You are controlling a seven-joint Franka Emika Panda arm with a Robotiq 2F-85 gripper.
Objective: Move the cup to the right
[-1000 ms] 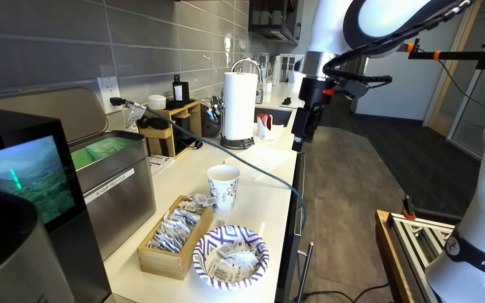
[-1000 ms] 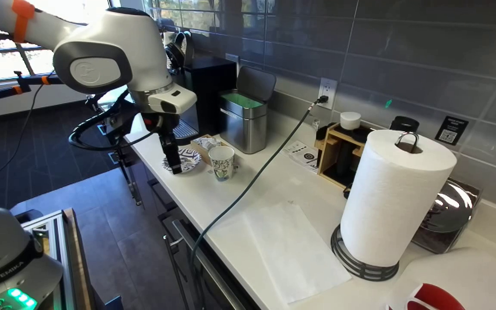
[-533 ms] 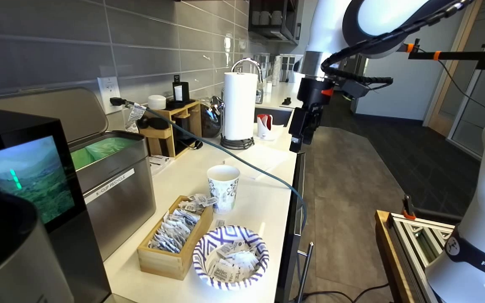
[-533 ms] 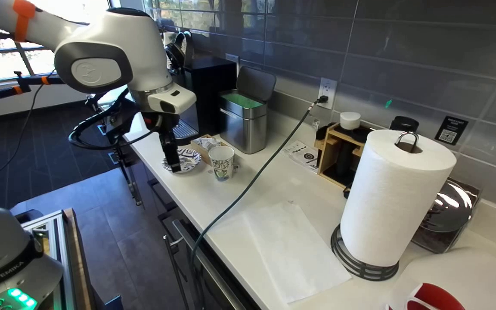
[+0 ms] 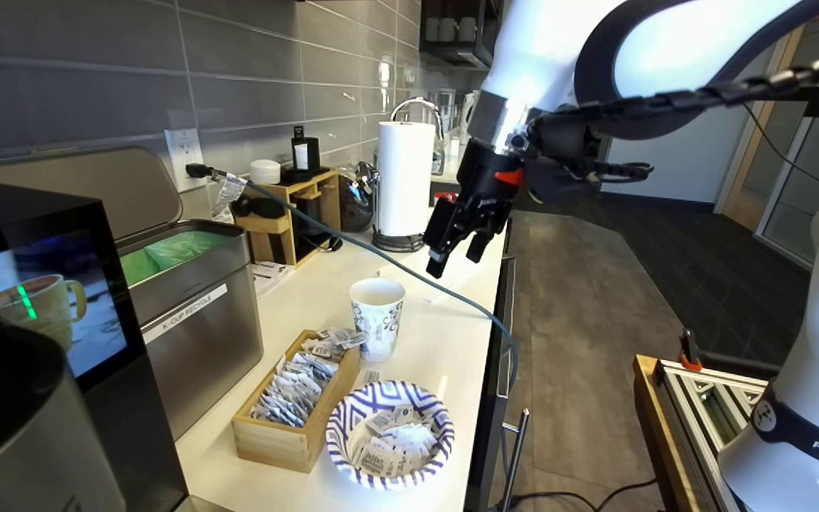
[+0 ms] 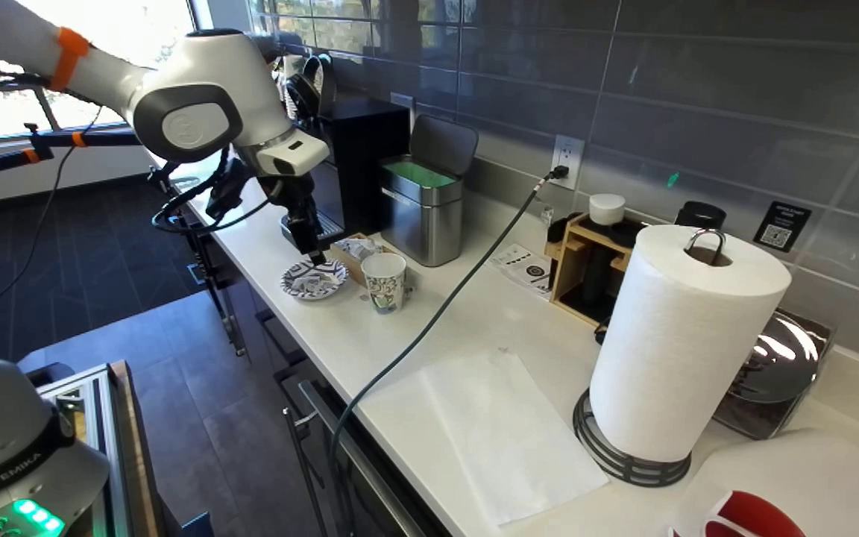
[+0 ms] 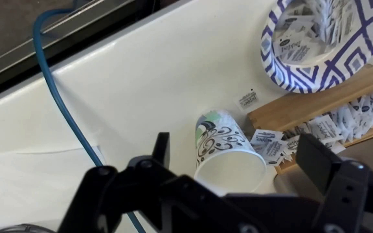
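Note:
The cup (image 5: 377,323) is a white paper cup with dark swirls and green patches, upright on the counter. It also shows in an exterior view (image 6: 385,283) and in the wrist view (image 7: 222,136), where its open rim faces the camera. My gripper (image 5: 456,259) is tilted in the air above the counter, apart from the cup. It also shows in an exterior view (image 6: 318,258), seen there in front of the patterned plate's far edge. In the wrist view my gripper (image 7: 238,152) is open and empty, its fingers wide apart with the cup showing between them.
A wooden box (image 5: 273,444) of packets stands close beside the cup. A blue-patterned plate (image 5: 342,419) holds more packets. A blue cable (image 5: 445,290) crosses the counter beyond the cup. A paper towel roll (image 6: 687,350) and a steel bin (image 6: 422,224) stand further off.
My arm has swung and the gripper has tilted. It has moved towards the cup in an exterior view, and its two fingers now show apart. The cup has not moved.

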